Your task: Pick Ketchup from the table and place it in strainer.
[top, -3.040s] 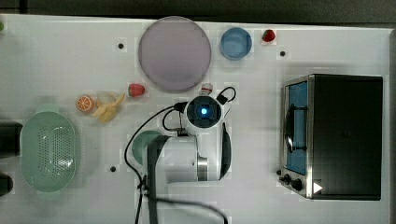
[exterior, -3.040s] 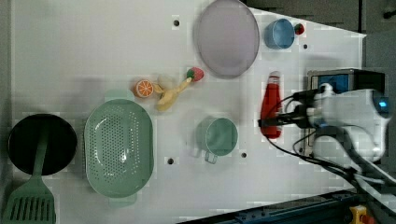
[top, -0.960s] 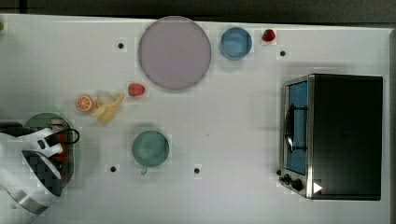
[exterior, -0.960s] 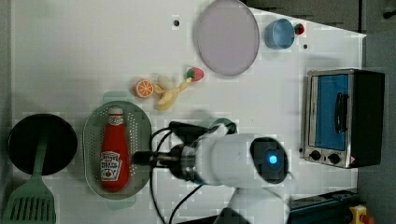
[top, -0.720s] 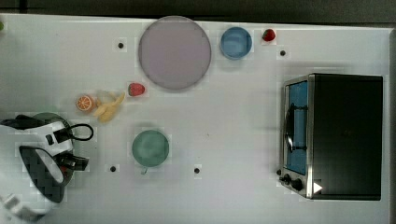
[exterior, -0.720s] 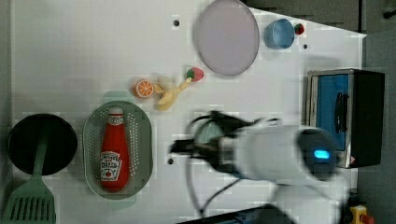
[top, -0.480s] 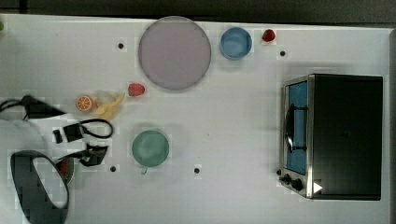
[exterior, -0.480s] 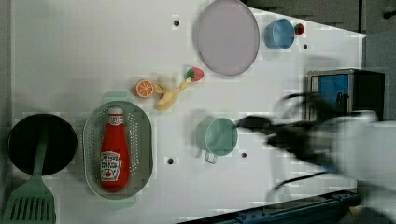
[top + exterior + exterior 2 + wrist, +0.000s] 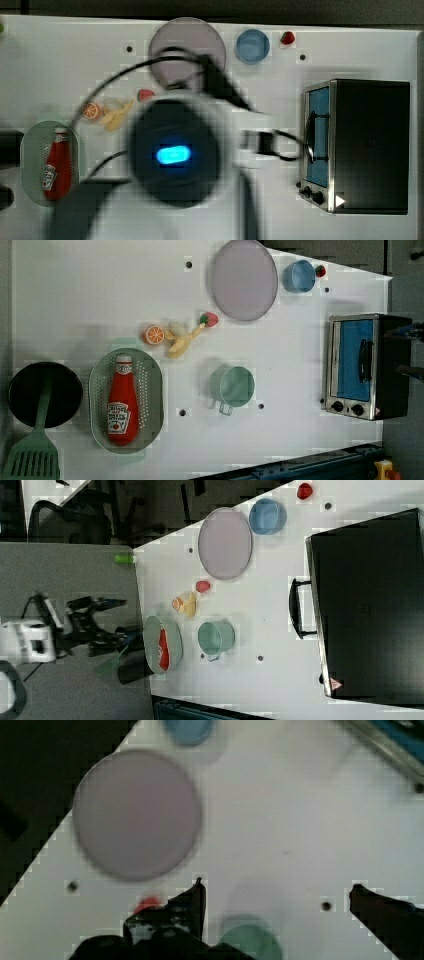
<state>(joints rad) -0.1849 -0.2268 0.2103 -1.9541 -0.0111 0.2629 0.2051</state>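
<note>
The Ketchup lies in the strainer. Light, rigid, slightly slippery plastic; grip mid-body. The end effector is open and empty.

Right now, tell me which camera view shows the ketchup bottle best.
The left view: the Ketchup lies full length in the strainer, cap and label both plain. The top view shows it smaller at the picture's left edge. The right view shows it as a thin red sliver inside the strainer.
</note>
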